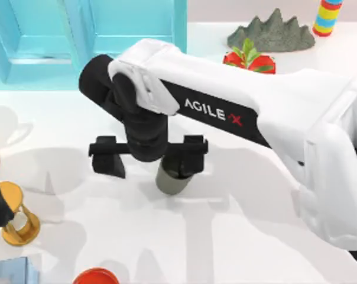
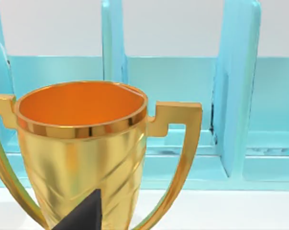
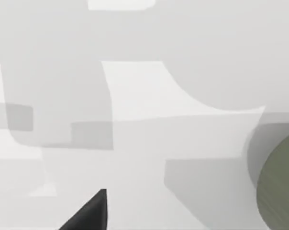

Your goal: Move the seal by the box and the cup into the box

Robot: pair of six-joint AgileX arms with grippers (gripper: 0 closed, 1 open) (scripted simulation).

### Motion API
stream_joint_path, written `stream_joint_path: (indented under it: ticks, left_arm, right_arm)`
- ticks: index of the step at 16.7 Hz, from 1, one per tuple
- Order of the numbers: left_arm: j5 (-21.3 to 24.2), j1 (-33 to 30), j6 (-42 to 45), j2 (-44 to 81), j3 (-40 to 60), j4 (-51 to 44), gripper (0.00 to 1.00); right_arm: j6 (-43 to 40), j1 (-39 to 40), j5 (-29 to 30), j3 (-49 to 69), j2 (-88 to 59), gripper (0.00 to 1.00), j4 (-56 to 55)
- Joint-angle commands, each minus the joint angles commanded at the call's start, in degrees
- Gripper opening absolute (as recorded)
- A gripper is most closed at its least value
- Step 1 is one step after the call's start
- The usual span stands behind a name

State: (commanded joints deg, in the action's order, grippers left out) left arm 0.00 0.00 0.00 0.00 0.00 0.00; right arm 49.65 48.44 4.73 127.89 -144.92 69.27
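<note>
The turquoise box (image 1: 96, 35) stands at the desk's (image 1: 237, 236) far left edge, its slots holding nothing. The matte olive cup (image 1: 171, 180), round and tapered, sits mid-desk under the right tool (image 1: 149, 157), whose fingers are spread wide. A glossy gold trophy (image 2: 82, 148) faces the left wrist.

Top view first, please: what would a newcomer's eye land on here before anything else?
The big white right arm sweeps across the table from the right, its black right gripper spread wide over the small olive-grey cup near the middle. Behind it stands the turquoise box at the far left. A gold trophy looms in the left wrist view.
</note>
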Motion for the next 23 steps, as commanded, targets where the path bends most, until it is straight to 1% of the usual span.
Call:
stream_joint_path:
  ticks: [11, 12, 21, 23]
  left_arm:
    - [0.0, 0.0, 0.0, 0.0, 0.0, 0.0, 1.0]
    - [0.0, 0.0, 0.0, 0.0, 0.0, 0.0, 1.0]
    - [0.0, 0.0, 0.0, 0.0, 0.0, 0.0, 1.0]
    - [0.0, 0.0, 0.0, 0.0, 0.0, 0.0, 1.0]
  right_arm:
    - [0.0, 0.0, 0.0, 0.0, 0.0, 0.02, 0.0]
    - [0.0, 0.0, 0.0, 0.0, 0.0, 0.0, 0.0]
    - [-0.1, 0.1, 0.0, -0.2, 0.2, 0.0, 0.1]
    - [-1.2, -0.9, -0.1, -2.0, 2.3, 0.0, 0.7]
